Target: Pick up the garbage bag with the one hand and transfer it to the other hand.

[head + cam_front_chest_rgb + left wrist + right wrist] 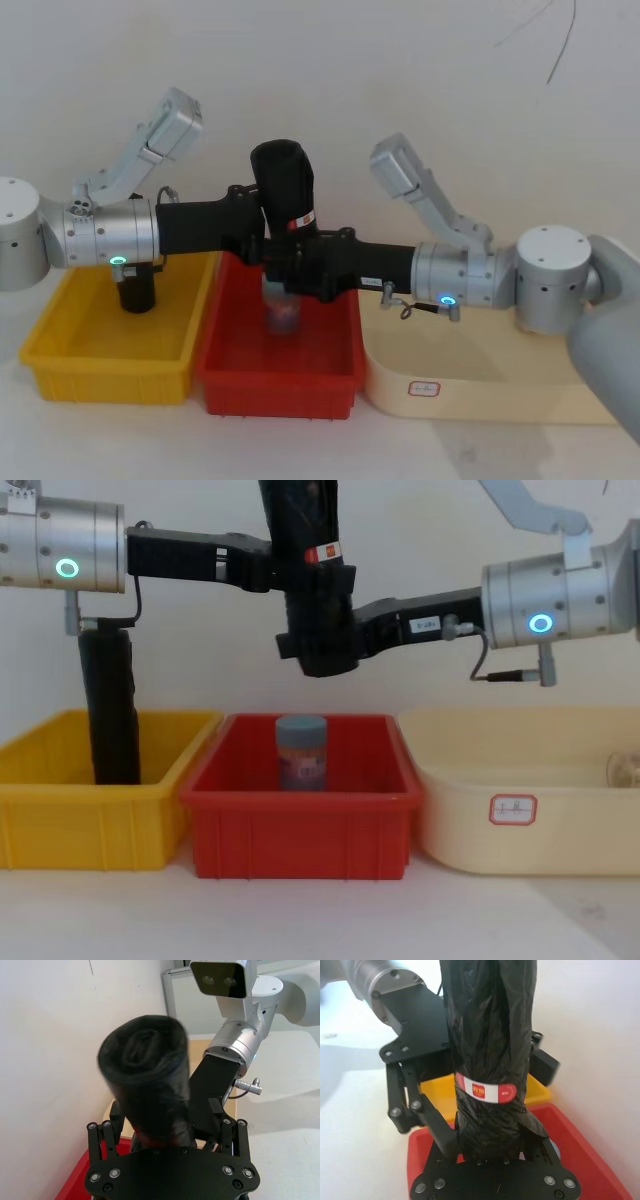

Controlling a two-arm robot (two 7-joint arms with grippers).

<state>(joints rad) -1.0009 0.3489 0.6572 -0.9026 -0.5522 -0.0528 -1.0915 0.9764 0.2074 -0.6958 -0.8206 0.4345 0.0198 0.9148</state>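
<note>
Three bins – yellow plastic bin (60, 820) holds one upright black roll (110, 710), red plastic bin (300, 830) one grey-lidded jar (301, 752), cream tub (520, 810) one pale item, unclear. Left gripper (272, 572) open around and right gripper (325, 640) pinching the stickered black garbage-bag roll (305, 540), upright above the red bin.

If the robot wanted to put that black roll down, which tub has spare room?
The cream tub looks barest, apart from something small at its far right. The yellow bin has floor left of the standing black roll. The red bin has a jar in its middle, under both grippers.

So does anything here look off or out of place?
Nothing looks spilled or broken. The garbage bag roll is held upright over the red bin, with the left pincer and right pincer both around it.
</note>
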